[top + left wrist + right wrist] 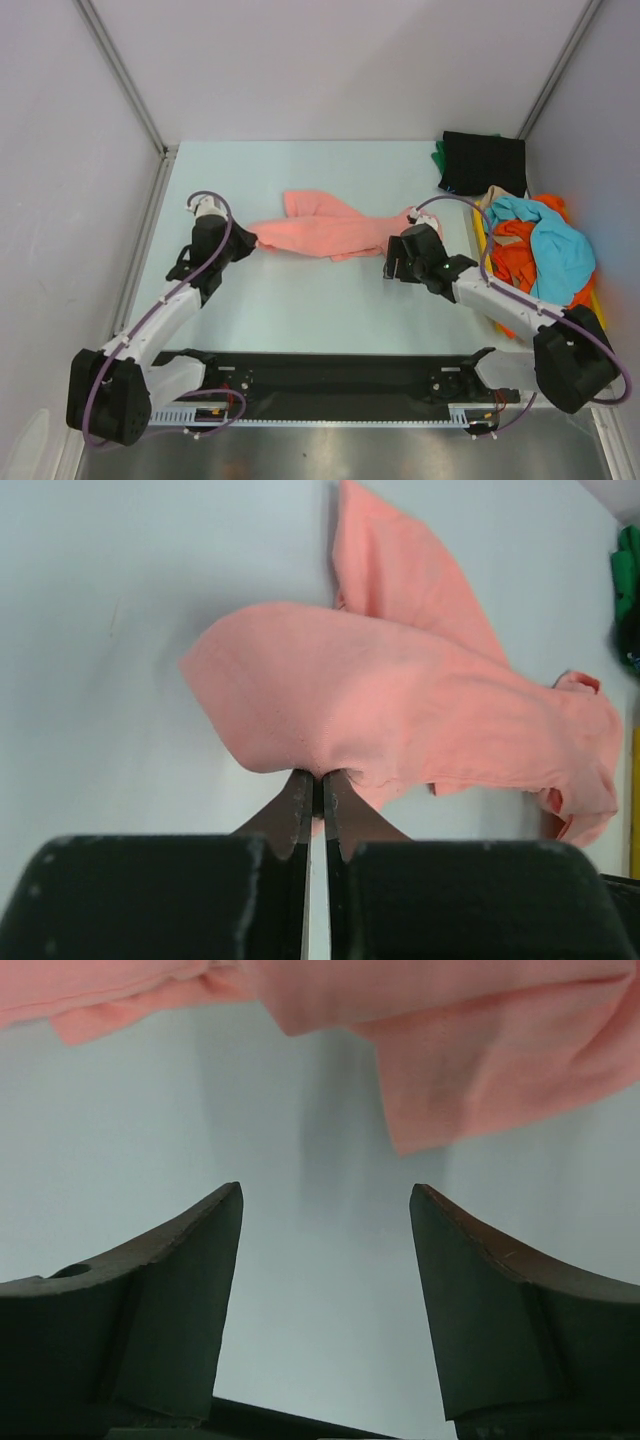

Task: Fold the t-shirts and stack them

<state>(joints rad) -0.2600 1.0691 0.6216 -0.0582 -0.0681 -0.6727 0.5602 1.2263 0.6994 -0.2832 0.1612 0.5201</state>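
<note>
Table: pale blue-green, smooth, running from me to the back wall.
Tray: yellow plastic, at the table's right edge on my right; only thin strips of its rim show.
Back wall: plain white, meeting the table's far edge.
Frame: a grey metal left bar and right bar, slanting up from the far corners.
Base plate: black, flat, across the table's near edge.
Toothed strip: pale, along the plate's near side.
Ledge: brushed steel, nearest me.

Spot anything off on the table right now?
The salmon shirt is bunched and twisted, not flat: left pincer pinches one end, right pincer hangs open near the other, holding nothing. Nothing looks damaged.
</note>
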